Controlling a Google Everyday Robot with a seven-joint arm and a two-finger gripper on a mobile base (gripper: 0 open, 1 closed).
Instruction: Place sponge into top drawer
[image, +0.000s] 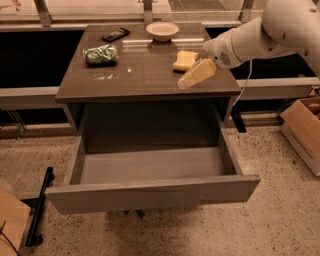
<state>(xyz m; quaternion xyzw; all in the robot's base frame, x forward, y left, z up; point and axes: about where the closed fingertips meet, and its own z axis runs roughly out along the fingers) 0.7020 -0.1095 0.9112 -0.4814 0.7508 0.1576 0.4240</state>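
Beside soft, blocky sponge (184, 60) hovers claw (189, 79) — pale, tapered.

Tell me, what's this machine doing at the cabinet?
A robot arm is working at a cabinet whose top drawer is pulled open. Its gripper hovers over the front right of the cabinet top, right beside a yellow sponge. The sponge lies on the top and is not yet in the drawer. A bowl, a green packet and a small dark gadget also sit up there.
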